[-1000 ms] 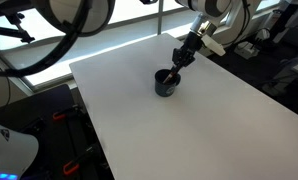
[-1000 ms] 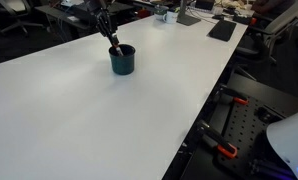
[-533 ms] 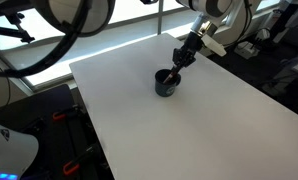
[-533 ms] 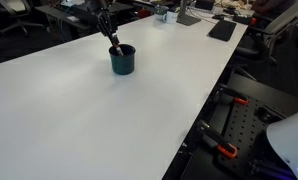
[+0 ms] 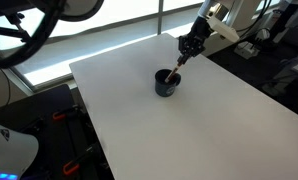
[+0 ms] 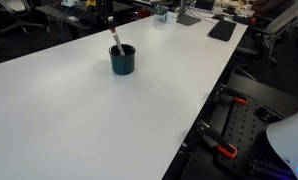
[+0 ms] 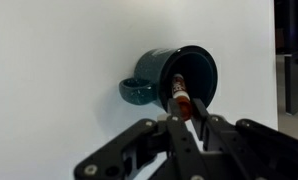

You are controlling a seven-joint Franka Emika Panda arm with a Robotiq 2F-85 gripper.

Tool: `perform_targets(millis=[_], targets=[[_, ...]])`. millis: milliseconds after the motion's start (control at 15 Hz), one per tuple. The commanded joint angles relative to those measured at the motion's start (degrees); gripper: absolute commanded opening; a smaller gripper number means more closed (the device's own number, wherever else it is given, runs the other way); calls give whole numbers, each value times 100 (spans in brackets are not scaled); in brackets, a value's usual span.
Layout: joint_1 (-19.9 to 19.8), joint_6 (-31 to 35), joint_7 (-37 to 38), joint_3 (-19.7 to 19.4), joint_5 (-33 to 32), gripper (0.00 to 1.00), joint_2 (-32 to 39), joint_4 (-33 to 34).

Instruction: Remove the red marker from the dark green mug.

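**A:** Gripper (image 5: 192,46) is poised above the mug (image 5: 166,84) in an exterior view, and it has the marker (image 5: 179,64) by its top end.

**B:** A firm pinch. In the wrist view both fingers (image 7: 161,135) are pressed in on the red shaft, one on each side.

**A:** And the marker's low end is down inside the mug. It slants from the mouth up to the gripper, not upright.

**B:** Both exterior views show that lean. Here the marker (image 6: 116,38) rises out of the mug (image 6: 122,62) at an angle, with most of its length above the rim.

**A:** The mug stands upright on the white table (image 5: 229,120), well in from the edges.

**B:** From the wrist we look straight into the mug (image 7: 149,80), handle (image 7: 129,92) off to the side. The marker (image 7: 181,100) crosses the rim nearest the camera.

**A:** Touching the rim?

**B:** Can't tell from here.
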Motion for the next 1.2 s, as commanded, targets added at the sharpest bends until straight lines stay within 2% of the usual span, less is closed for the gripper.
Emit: perform_targets(millis=[0,733,1133], targets=[[-9,30,335,-40,27,3,-435,-261],[-264,312,756,-272,-84,3,-1127,-566],[-418,1183,1144,-618,-151,3,-1466,-1422]])
